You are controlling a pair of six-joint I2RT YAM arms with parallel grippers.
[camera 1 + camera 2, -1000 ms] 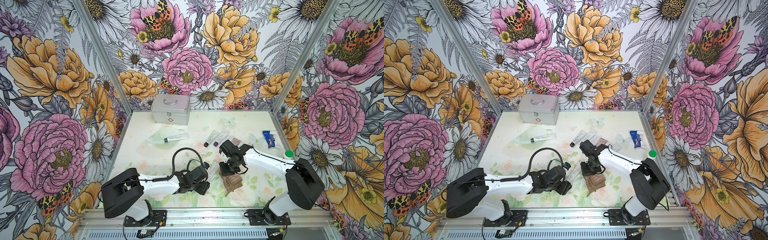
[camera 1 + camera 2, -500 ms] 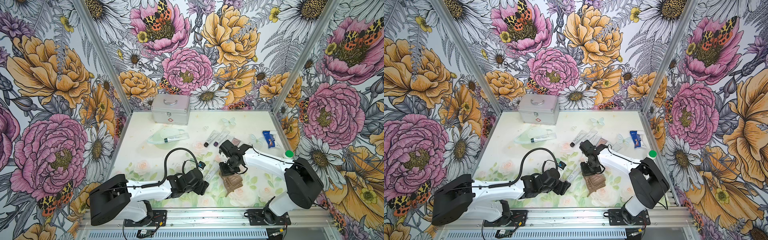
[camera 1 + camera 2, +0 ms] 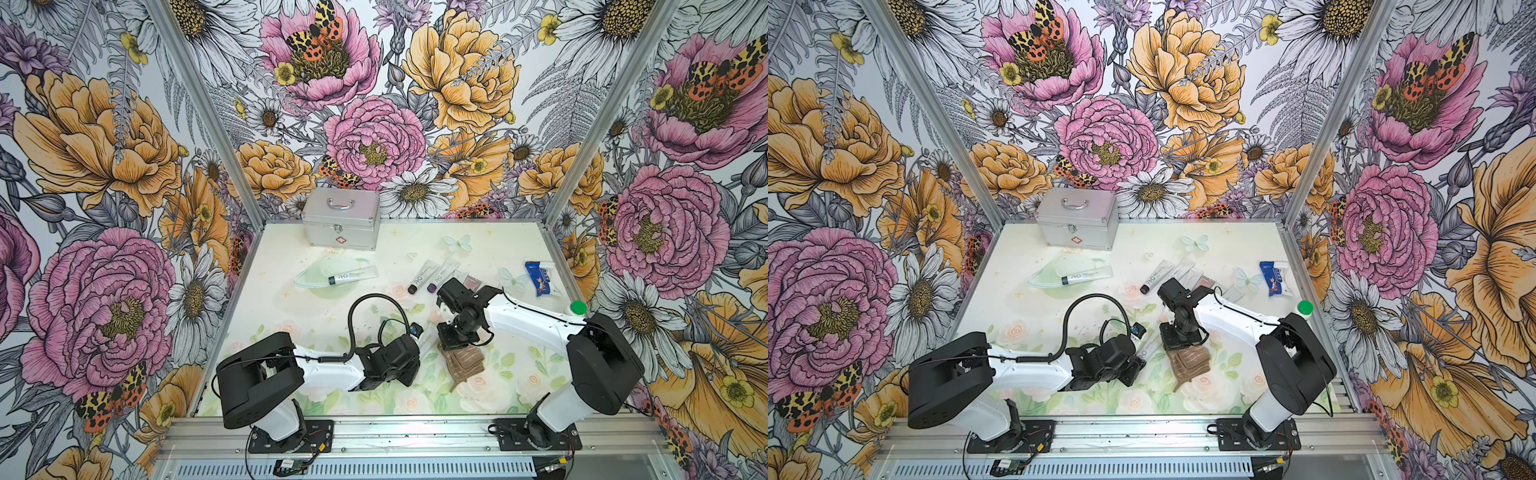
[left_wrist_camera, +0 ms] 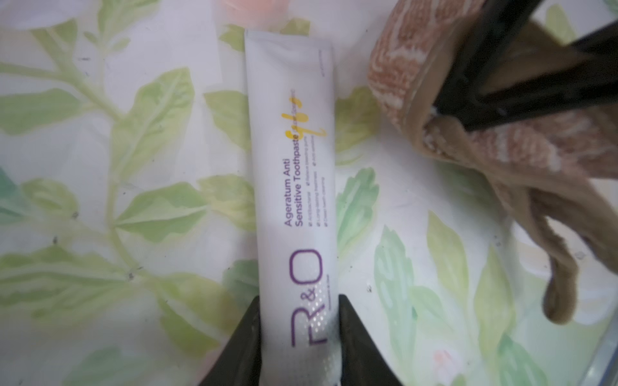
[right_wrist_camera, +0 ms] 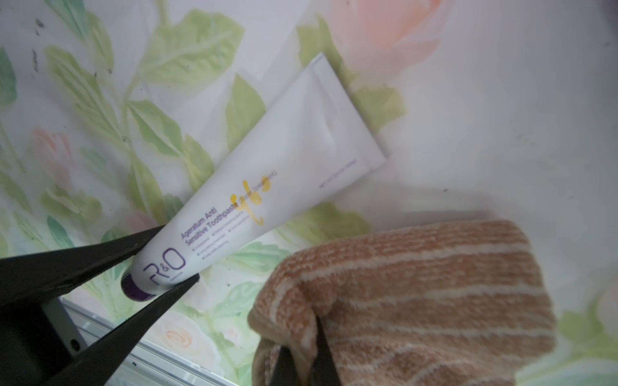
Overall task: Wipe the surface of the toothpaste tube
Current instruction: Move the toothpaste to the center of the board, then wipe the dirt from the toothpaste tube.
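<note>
left jaws — we see them closed on the cap end of the toothpaste tube [image 4: 294,167], one on each side | tube lies flat on the tabletop [image 4: 67,187], crimped end pointing away from those jaws | right jaws — pinched tight on a fold of the striped brown cloth [image 5: 418,284], just beside the tube, not touching it

We see a white toothpaste tube [image 4: 294,187] with purple letters, a yellow squiggle and a purple cap [image 5: 133,289]. The cloth [image 5: 418,294] is brown with thin pale stripes. The table [image 3: 498,237] is pale cream with green leaves and pink roses. The walls [image 3: 104,137] show big pink and orange flowers. The case [image 3: 340,218] is silver with a small red cross.
</note>
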